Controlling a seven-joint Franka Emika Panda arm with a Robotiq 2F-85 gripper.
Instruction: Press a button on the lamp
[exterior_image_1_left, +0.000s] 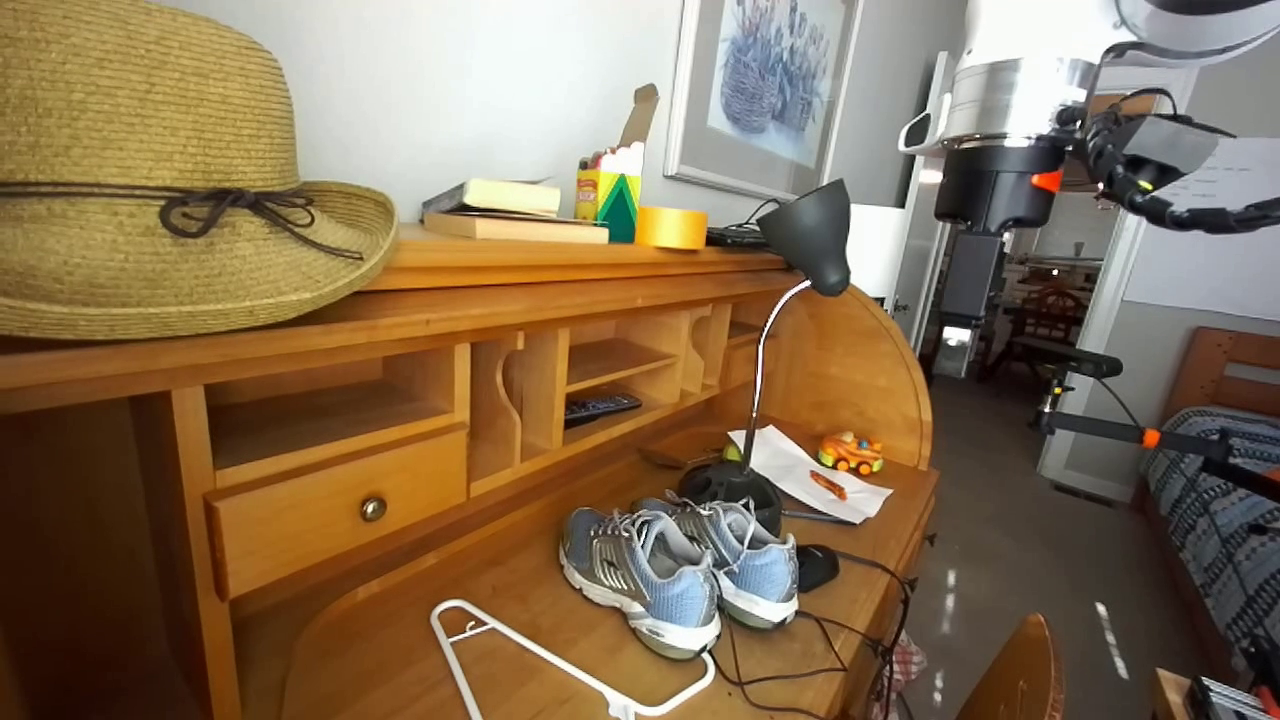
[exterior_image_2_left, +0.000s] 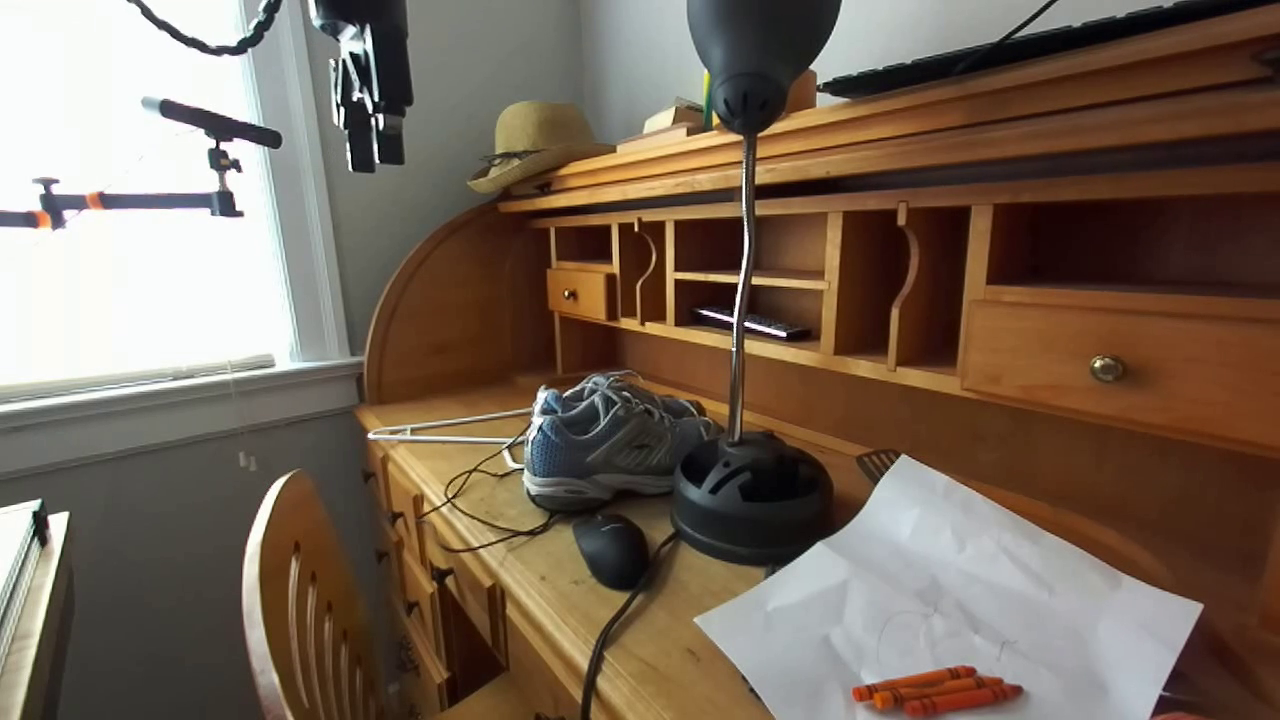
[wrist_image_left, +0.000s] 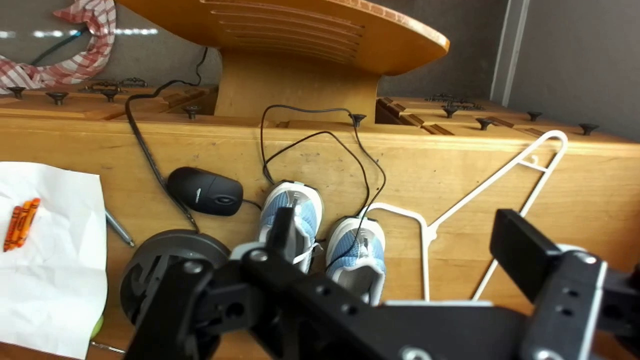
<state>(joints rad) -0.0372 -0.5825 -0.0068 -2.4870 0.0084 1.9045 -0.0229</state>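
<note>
Hangs higher than the sneakers (exterior_image_2_left: 615, 445) with end effector (wrist_image_left: 395, 227) spread wide, gripping nothing. Makes no contact with the lamp (exterior_image_2_left: 743, 285), just beside those sneakers on the desk (wrist_image_left: 425, 175); has, apparently, approach and button press both to do.

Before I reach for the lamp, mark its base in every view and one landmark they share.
In an exterior view: the lamp base, right of centre, partly behind the shoes.
In an exterior view: the lamp base, just right of centre, lower half.
Wrist view: the lamp base, lower left, partly hidden.
Shared landmark: the shoes.
</note>
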